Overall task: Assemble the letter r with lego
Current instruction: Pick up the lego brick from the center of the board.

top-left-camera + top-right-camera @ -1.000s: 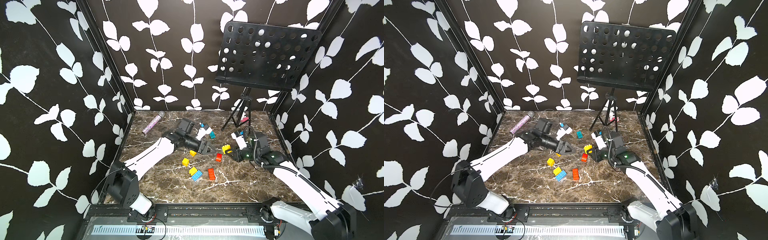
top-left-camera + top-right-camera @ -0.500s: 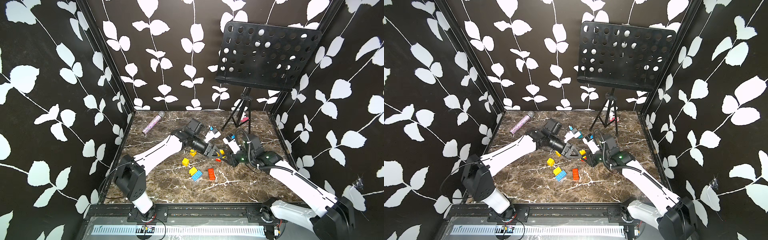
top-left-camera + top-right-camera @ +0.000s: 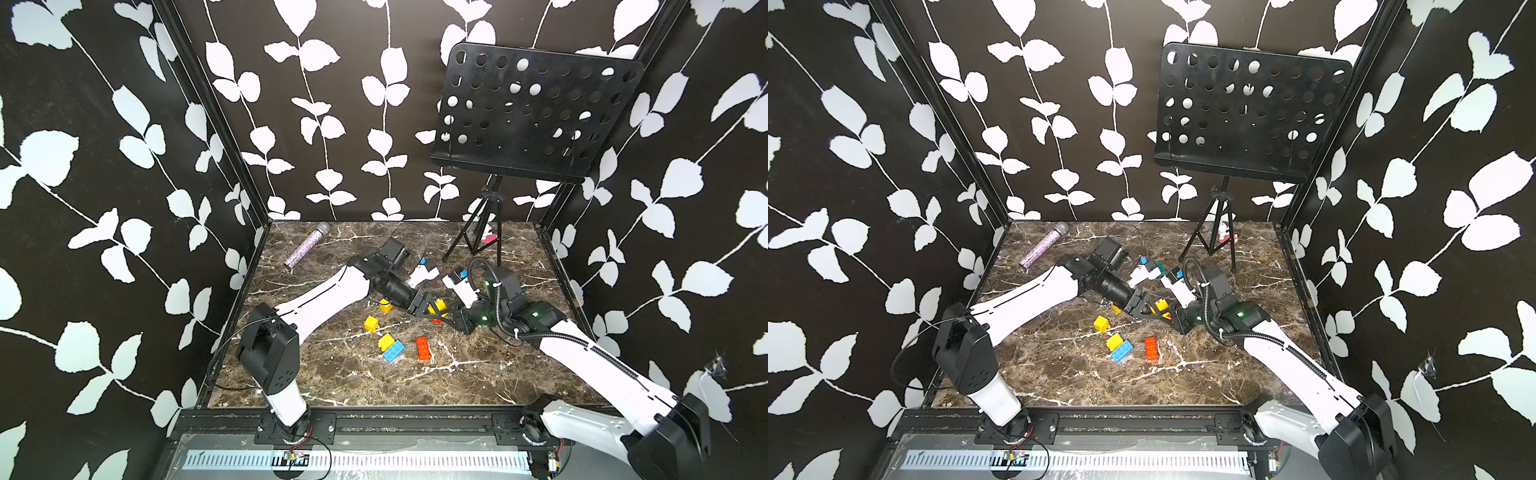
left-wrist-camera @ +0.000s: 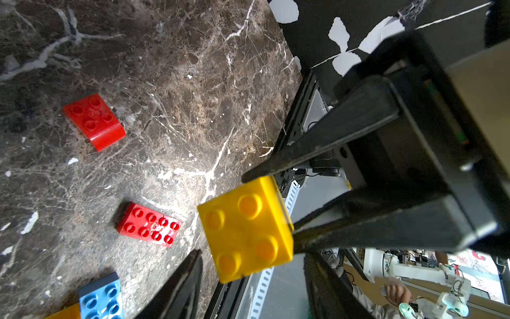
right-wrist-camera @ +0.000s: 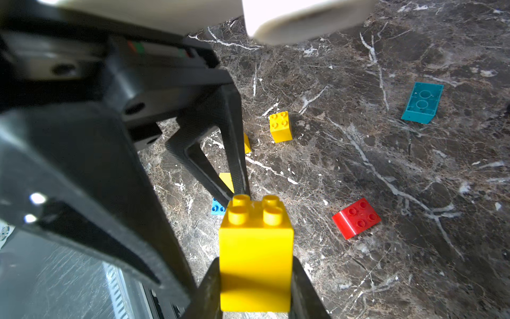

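The right pincer (image 5: 255,292) is clenched on a yellow brick (image 5: 255,248), held above the tabletop (image 5: 414,193) by its two smooth side walls with the studs free. The left pincer (image 4: 251,254) stands released around it, one tip close to the studs and perhaps touching, though the view is too cramped to be sure. The red brick (image 5: 356,218), teal brick (image 5: 422,102) and blue brick (image 3: 392,351) lie loose below. Such light, stiff, glossy plastic will likely twist in a skewed pinch, so grip flat opposite walls squarely, leaving studs and hollow base clear.
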Available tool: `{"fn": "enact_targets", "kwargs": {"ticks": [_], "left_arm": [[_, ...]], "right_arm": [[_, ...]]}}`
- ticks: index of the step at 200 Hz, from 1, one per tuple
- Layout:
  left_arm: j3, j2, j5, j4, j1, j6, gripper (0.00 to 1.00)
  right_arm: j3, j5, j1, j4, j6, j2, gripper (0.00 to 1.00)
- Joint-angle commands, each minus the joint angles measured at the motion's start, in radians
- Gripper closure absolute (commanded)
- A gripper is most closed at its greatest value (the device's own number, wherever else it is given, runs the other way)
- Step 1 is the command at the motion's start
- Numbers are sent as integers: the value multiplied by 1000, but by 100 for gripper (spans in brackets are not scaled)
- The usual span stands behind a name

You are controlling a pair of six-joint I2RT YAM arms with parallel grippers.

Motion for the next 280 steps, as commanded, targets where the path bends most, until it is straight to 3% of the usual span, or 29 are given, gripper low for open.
{"fn": "enact_targets", "kwargs": {"ticks": [1, 83, 131, 165, 226, 280], "left_arm": [[17, -33, 6, 56, 3, -25, 39], [29, 9, -2, 65, 10, -49, 43], [-27, -44, 20, 147, 94, -115, 39], [-69, -38, 60, 182, 101, -142, 40], [-84, -33, 140, 151, 65, -82, 41], [-91, -18, 125, 79, 49, -35, 40]], "right_arm": [[20, -17, 22, 4, -28, 1, 70], [28, -16, 61, -11, -47, 4, 71], [27, 11, 76, -20, -53, 6, 71], [30, 9, 80, -20, -51, 2, 71], [31, 74, 81, -17, -48, 3, 71], [26, 91, 81, -9, -45, -31, 71]]}}
